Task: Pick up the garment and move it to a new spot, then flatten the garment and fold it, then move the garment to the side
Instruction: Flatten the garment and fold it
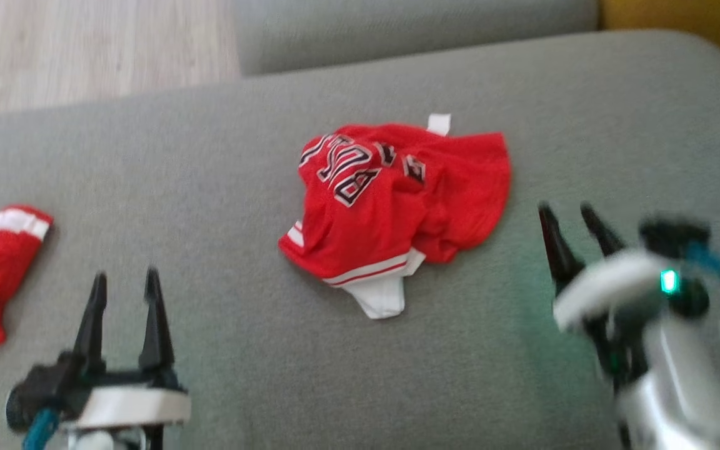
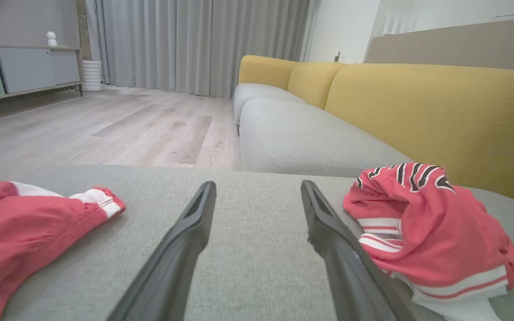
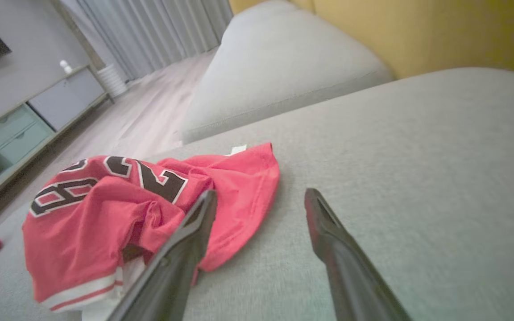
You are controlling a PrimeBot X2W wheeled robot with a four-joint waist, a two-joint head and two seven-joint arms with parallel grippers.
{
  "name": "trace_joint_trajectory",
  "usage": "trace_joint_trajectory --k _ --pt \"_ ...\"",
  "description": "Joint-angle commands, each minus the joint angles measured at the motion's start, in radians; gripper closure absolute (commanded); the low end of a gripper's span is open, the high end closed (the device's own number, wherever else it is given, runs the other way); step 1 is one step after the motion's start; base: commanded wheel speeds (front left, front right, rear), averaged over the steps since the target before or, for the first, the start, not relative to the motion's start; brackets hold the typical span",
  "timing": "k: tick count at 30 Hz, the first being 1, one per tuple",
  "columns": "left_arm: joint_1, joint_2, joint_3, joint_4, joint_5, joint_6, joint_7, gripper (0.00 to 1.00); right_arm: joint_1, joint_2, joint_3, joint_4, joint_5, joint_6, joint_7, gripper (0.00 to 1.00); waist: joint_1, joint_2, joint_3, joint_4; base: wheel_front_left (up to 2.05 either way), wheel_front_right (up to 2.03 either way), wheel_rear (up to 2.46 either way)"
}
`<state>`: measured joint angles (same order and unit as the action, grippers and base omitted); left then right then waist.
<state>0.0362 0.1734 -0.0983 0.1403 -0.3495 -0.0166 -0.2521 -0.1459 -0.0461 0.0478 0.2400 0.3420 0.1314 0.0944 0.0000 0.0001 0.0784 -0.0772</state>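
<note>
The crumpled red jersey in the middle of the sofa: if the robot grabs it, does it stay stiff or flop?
Probably floppy: the red jersey lies bunched in soft folds, so it would likely hang from wherever it is pinched. Its fine creases suggest thin, light cloth. Pushed across the grey cushion, it would probably bunch further rather than slide.

Left gripper (image 1: 125, 276) fingers spread, empty; right gripper (image 1: 565, 210) blurred, fingers seemingly spread too.
</note>
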Motion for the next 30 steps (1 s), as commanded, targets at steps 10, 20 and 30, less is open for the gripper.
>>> trace_joint_trajectory --k 10,20,30 --pt "-0.205 -0.028 -0.013 -0.016 0.037 -0.044 -0.010 0.00 -0.460 -0.004 -0.092 0.419 -0.093 -0.001 0.239 0.00 0.0000 -0.0001 0.211 0.152 0.00 0.00 0.00" --pt "-0.215 -0.056 -0.004 0.035 0.042 -0.070 -0.010 0.00 -0.532 -0.004 0.021 0.479 -0.070 -0.001 0.146 1.00 0.0000 -0.0001 0.139 0.163 0.00 0.00 0.00" --pt "-0.146 -0.071 0.038 0.036 0.046 -0.081 -0.010 0.00 -0.676 -0.004 0.371 0.038 0.240 -0.001 0.237 1.00 0.0000 -0.0001 0.020 0.130 0.00 0.00 0.00"
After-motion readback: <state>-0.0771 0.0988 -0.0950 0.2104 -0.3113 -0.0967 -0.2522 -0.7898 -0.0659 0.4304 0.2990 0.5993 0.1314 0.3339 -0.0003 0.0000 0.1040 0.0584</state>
